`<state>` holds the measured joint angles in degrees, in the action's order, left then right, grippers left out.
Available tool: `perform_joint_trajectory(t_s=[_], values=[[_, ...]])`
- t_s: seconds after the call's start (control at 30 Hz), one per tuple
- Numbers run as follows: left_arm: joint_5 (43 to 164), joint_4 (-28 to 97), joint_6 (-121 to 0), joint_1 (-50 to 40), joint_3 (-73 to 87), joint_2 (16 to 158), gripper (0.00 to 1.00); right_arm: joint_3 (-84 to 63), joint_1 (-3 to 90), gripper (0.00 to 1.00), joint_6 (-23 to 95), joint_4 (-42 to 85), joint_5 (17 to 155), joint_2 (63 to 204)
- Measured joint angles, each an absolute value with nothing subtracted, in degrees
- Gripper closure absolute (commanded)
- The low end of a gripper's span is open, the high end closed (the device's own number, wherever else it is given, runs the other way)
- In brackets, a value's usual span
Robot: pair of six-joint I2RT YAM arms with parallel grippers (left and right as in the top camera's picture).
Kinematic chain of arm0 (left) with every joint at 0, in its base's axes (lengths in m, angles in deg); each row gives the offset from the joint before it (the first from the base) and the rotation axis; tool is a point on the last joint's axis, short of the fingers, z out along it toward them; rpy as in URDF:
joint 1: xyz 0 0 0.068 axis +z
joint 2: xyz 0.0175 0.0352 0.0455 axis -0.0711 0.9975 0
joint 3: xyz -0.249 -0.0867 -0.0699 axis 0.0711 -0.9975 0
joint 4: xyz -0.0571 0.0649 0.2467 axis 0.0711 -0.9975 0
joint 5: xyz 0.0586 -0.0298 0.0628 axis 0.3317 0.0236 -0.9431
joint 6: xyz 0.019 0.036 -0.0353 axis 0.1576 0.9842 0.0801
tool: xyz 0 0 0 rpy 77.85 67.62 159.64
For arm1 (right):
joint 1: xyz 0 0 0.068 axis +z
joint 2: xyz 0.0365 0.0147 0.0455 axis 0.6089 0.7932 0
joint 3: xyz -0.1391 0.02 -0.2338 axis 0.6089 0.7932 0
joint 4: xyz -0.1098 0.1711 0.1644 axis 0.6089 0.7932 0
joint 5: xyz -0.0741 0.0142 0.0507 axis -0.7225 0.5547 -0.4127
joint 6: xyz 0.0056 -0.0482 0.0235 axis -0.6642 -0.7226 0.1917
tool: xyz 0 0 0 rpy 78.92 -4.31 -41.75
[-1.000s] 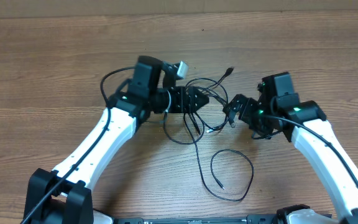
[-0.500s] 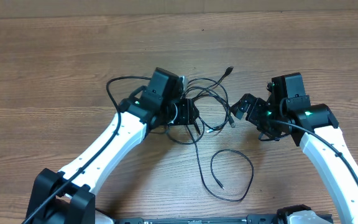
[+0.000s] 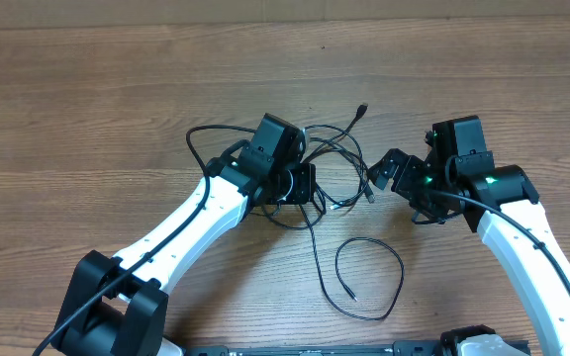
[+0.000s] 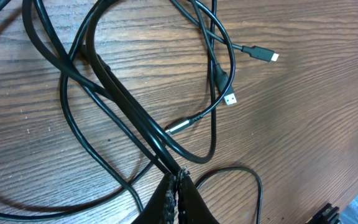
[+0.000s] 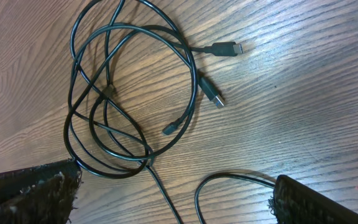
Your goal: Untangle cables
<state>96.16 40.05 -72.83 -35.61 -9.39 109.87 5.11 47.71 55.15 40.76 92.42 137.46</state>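
The cables (image 3: 362, 110) are thin black cords lying in a loose tangle on the wooden table (image 3: 87, 89), between my two grippers. My left gripper (image 3: 310, 188) is above the tangle's left side. In the left wrist view its jaws (image 4: 179, 177) are shut on two cable strands (image 4: 135, 118) that run into the tips. Three plug ends (image 4: 265, 55) lie beyond them. My right gripper (image 3: 379, 173) stands just right of the tangle. It is open (image 5: 173, 199), with only loose cord (image 5: 194, 93) on the table between its fingers.
One cable loop (image 3: 402, 272) running out of the tangle lies nearer the front edge, under the right arm's reach. Bare wood stretches to the far left and along the back. Thicker arm wires arc beside the left wrist (image 3: 201, 133).
My left arm has come down over the tangle and its jaws have closed on cable strands. The right gripper shifted slightly right at first, then stayed still and open.
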Motion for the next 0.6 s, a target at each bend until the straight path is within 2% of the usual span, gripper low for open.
perform_joint_trajectory(t_s=[0.23,0.5,0.53,0.57,0.6], values=[[98.9,39.9,-72.8,-32.6,-8.5,109.1,0.96,5.1,47.7,0.0,55.1,40.7,92.4,137.5],[100.5,40.4,-72.9,-26.5,-6.7,100.5,0.95,5.1,47.7,0.0,55.2,40.8,92.4,137.5],[100.7,40.5,-72.9,-25.9,-6.7,99.3,0.82,5.1,47.7,0.0,55.1,40.7,92.4,137.5],[100.7,40.5,-72.8,-25.3,-6.6,98.2,0.54,5.1,47.7,0.0,55.1,40.8,92.4,137.5],[100.7,40.2,-72.3,-24.9,-6.4,97.2,0.34,5.1,47.7,0.0,55.1,40.8,92.4,137.5]])
